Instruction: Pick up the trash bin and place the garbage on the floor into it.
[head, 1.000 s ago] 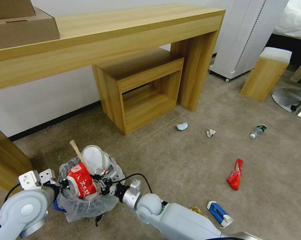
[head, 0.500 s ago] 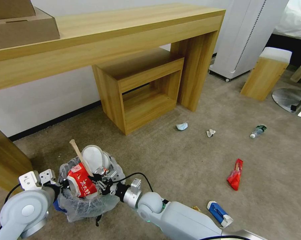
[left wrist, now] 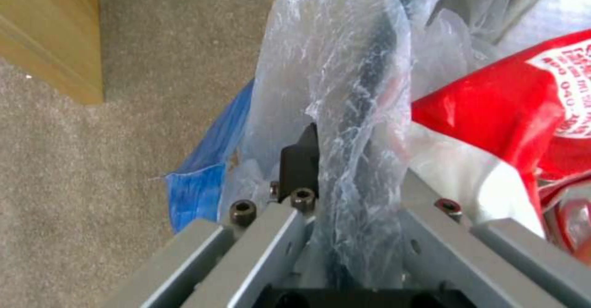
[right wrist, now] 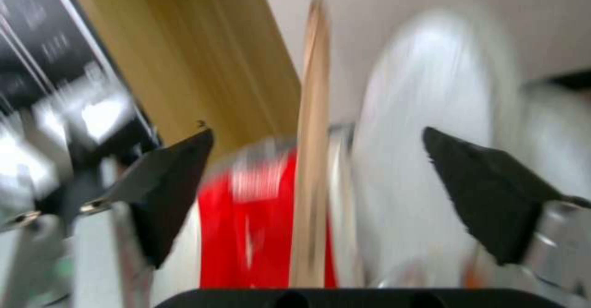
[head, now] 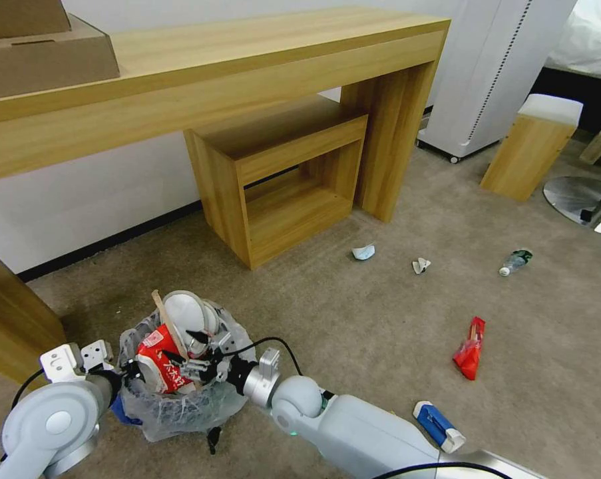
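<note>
Left gripper (left wrist: 345, 197) is clamped on the bagged rim of the bin (head: 180, 406), which sits low at the robot's front left on the floor (head: 380, 332). Right gripper (right wrist: 317, 192), jaws spread wide and holding nothing, sits over the bin's load: red wrapper (head: 160, 366), stick (head: 167, 322), white slipper (head: 187, 316). Bottle (head: 515, 261), another red wrapper (head: 470, 349) and tissue (head: 420, 265) lie well apart on the carpet.

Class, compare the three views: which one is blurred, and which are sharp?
Right wrist view: smeared by blur, the wooden stick and open right claw soft. Left wrist view: crisp on the bag's wrinkles. Head view: sharp across the floor.
</note>
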Controlling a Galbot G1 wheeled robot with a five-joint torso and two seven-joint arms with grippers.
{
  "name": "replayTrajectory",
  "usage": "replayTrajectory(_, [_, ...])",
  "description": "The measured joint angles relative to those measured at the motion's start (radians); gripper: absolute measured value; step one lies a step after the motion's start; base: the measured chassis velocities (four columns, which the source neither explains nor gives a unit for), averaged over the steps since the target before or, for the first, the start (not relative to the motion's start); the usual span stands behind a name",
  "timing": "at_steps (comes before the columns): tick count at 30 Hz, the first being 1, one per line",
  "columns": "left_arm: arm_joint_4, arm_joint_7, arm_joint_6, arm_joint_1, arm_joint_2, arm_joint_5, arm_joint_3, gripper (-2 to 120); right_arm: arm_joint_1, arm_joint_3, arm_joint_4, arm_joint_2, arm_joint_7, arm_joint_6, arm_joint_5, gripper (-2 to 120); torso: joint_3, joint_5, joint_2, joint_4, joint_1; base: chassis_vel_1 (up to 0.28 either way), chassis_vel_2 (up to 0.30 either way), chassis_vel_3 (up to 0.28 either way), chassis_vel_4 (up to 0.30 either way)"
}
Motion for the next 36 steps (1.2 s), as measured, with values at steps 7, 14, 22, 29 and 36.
replayTrajectory(7, [0.008, -0.001, 0.004, -0.001, 0.005, -0.005, -0.002, 0, 0.043, 0.053, 0.06, -0.018, -0.004, -0.005, 0.065, 100, 0.0, 0.0, 0.0, 0.0, 0.0, 0.0, 0.0, 0.0, 0.0])
replayTrajectory(14, [0.004, -0.001, 0.013, -0.001, 0.009, -0.024, -0.006, 0, 0.054, 0.141, 0.127, -0.052, 0.183, -0.052, 0.072, 100, 0.0, 0.0, 0.0, 0.0001, 0.0, 0.0, 0.0, 0.0, 0.0])
replayTrajectory(22, [-0.05, 0.003, 0.037, 0.015, 0.026, -0.059, -0.023, 0, 0.05, 0.268, 0.182, -0.122, 0.508, -0.233, 0.043, 100, 0.0, 0.0002, 0.0, -0.0001, 0.0, 0.0, 0.0, 0.0, 0.0])
replayTrajectory(29, [-0.087, 0.004, 0.046, 0.022, 0.022, -0.062, -0.024, 0, -0.042, 0.388, 0.243, -0.214, 0.701, -0.384, 0.015, 100, 0.0, 0.0003, 0.0, -0.0001, 0.0, 0.0, 0.0, 0.0, 0.0])
replayTrajectory(36, [-0.116, 0.018, 0.057, 0.041, 0.013, -0.049, -0.023, 0, -0.15, 0.483, 0.334, -0.32, 0.765, -0.456, 0.04, 100, 0.0, 0.0003, 0.0, -0.0002, 0.0, 0.0, 0.0, 0.0, 0.0])
